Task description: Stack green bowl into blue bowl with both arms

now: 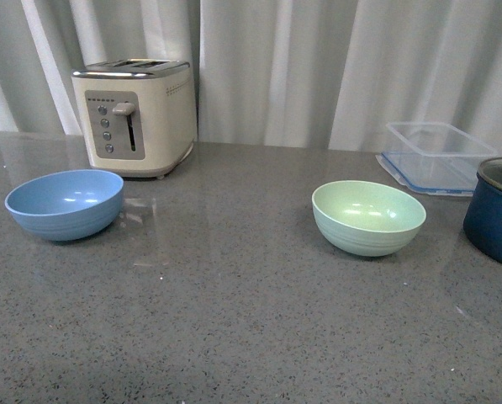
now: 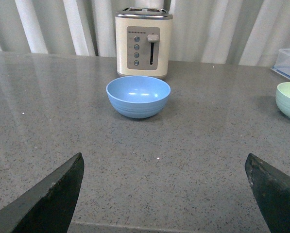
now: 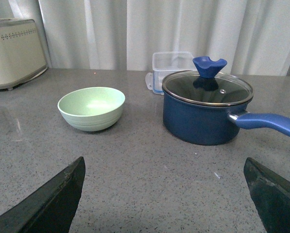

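The blue bowl [image 1: 64, 203] sits upright and empty on the grey counter at the left, in front of the toaster. It also shows in the left wrist view [image 2: 138, 96]. The green bowl [image 1: 368, 216] sits upright and empty to the right of centre. It also shows in the right wrist view [image 3: 91, 108] and at the edge of the left wrist view [image 2: 289, 100]. Neither arm shows in the front view. My left gripper [image 2: 164, 162] is open and empty, well short of the blue bowl. My right gripper [image 3: 164, 165] is open and empty, short of the green bowl.
A cream toaster [image 1: 134, 115] stands at the back left. A clear plastic container [image 1: 434, 156] lies at the back right. A dark navy pot [image 3: 207, 112] with a glass lid and a long handle stands right of the green bowl. White curtains hang behind the counter.
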Controlling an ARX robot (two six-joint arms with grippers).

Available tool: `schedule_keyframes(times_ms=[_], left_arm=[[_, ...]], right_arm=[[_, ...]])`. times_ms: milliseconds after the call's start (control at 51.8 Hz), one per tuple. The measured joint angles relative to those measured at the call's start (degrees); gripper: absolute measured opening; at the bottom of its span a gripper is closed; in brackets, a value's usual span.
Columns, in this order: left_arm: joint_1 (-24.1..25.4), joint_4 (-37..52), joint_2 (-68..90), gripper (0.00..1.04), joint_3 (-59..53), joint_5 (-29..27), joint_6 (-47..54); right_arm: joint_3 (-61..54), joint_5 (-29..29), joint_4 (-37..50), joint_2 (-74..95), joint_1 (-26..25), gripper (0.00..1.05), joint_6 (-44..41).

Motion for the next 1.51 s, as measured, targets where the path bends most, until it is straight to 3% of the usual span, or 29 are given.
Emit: schedule_keyframes(times_ms=[77,174,212,676,926,1119,1505], left_arm=[[0.0,0.0,0.0,0.98,0.0,0.0,0.0],[-2.36,-2.62,5.99,0.98,2.01,-14.75,1.01],[-1.66,-1.75,9.75,0.98,3.41,-15.87,1.55],[15.58,0.9,43.54,0.98,29.03,1.16,-5.97],[14.34,-1.03,62.29,0.98,44.06,-1.09,-10.73],[11.19,-5.81,75.8,0.98,55.06,0.15,-18.12],[8.59,-8.66,91.69,0.98,66.12,1.25,-24.92]], right_arm=[[0.0,0.0,0.0,0.0,0.0,0.95,0.0],[0.0,0.04,0.0,0.0,0.0,0.95,0.0],[0.0,0.02,0.0,-0.04,0.0,0.95,0.0],[0.0,0.0,0.0,-0.04,0.0,0.95,0.0],[0.0,0.0,0.0,-0.04,0.0,0.95,0.0],[0.0,0.0,0.0,-0.04,0.0,0.95,0.0],[0.0,0.02,0.0,-0.04,0.0,0.95,0.0]])
